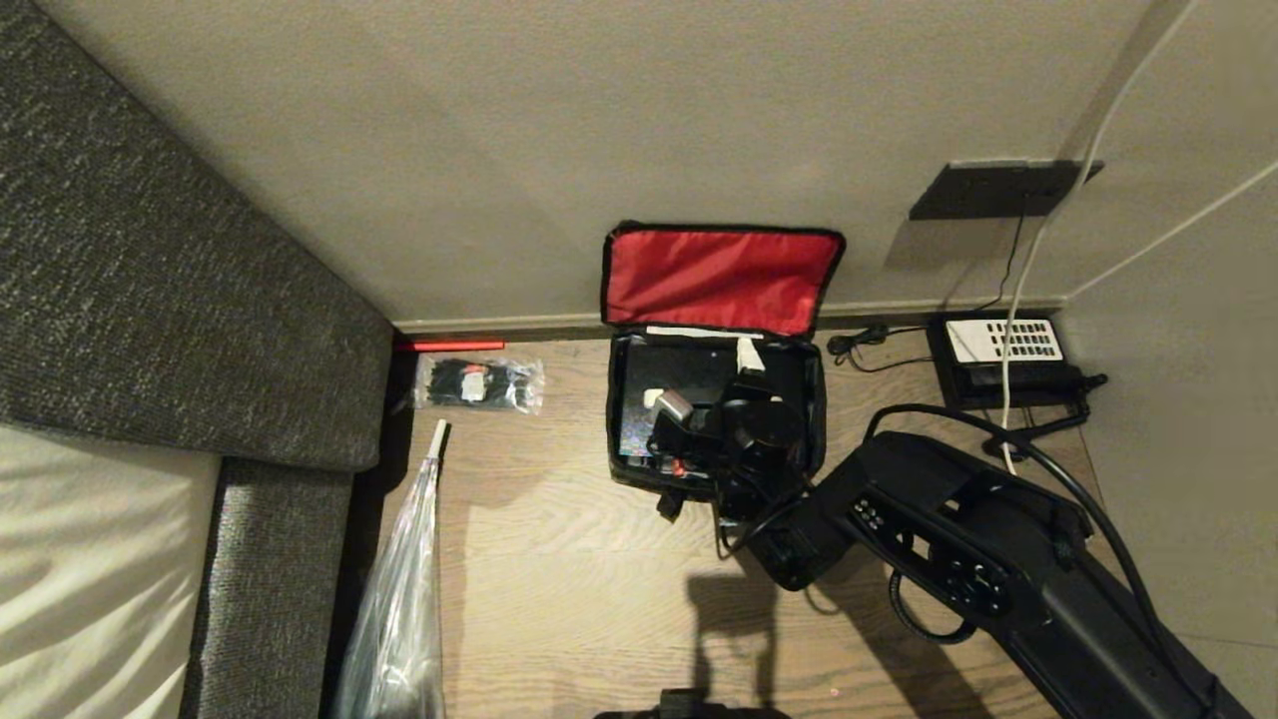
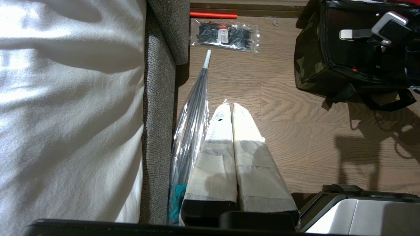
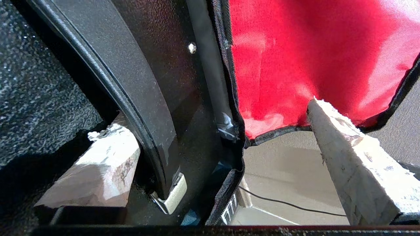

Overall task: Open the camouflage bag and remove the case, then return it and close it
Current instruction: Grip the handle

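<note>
Inside the open camouflage bag [image 1: 639, 469] by the wall's baseboard, the right gripper [image 3: 210, 157] hangs with fingers spread astride the case's [image 1: 674, 374] handle, so removal looks underway; next it likely must close and lift straight up.

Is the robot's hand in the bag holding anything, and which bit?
Nothing is held. The right gripper is inside the open camouflage bag, jaws wide apart either side of the case's handle, not closed on it. The left gripper is shut and empty.
</note>
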Controlling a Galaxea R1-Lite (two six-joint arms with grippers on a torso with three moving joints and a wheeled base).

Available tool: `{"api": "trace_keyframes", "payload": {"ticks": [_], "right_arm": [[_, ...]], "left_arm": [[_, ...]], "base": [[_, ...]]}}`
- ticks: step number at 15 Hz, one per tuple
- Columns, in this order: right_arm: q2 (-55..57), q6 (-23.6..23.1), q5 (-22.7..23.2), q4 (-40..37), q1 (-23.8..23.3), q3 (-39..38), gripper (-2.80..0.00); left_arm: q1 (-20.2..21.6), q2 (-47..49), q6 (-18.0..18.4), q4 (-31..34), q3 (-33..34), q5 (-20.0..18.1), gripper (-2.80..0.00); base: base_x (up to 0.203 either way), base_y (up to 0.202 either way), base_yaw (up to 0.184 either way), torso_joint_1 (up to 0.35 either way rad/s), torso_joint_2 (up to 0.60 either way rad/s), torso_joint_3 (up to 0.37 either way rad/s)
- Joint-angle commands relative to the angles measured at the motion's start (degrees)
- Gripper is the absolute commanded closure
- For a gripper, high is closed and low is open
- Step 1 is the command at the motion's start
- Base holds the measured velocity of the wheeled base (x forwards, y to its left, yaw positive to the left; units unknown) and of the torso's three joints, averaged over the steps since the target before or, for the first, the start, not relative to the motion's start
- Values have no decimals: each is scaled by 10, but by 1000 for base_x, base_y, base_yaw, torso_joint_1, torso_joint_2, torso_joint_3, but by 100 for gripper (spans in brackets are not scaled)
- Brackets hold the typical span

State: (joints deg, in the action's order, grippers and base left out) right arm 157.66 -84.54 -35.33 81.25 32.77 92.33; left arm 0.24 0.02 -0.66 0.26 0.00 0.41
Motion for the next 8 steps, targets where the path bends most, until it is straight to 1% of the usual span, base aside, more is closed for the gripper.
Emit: {"api": "trace_keyframes", "payload": {"ticks": [1, 3, 8], "right_arm": [[6, 0, -2, 0, 0, 6, -280], [15, 2, -2, -1, 0, 29, -280], [23, 0, -2, -6, -8, 57, -280]], "left_arm": [[0, -1, 0, 0, 2, 0, 0], [0, -1, 0, 0, 2, 0, 0], [0, -1, 0, 0, 2, 0, 0]], "base": [[0, 0, 0, 0, 0, 0], [0, 0, 0, 0, 0, 0], [0, 0, 0, 0, 0, 0]]}}
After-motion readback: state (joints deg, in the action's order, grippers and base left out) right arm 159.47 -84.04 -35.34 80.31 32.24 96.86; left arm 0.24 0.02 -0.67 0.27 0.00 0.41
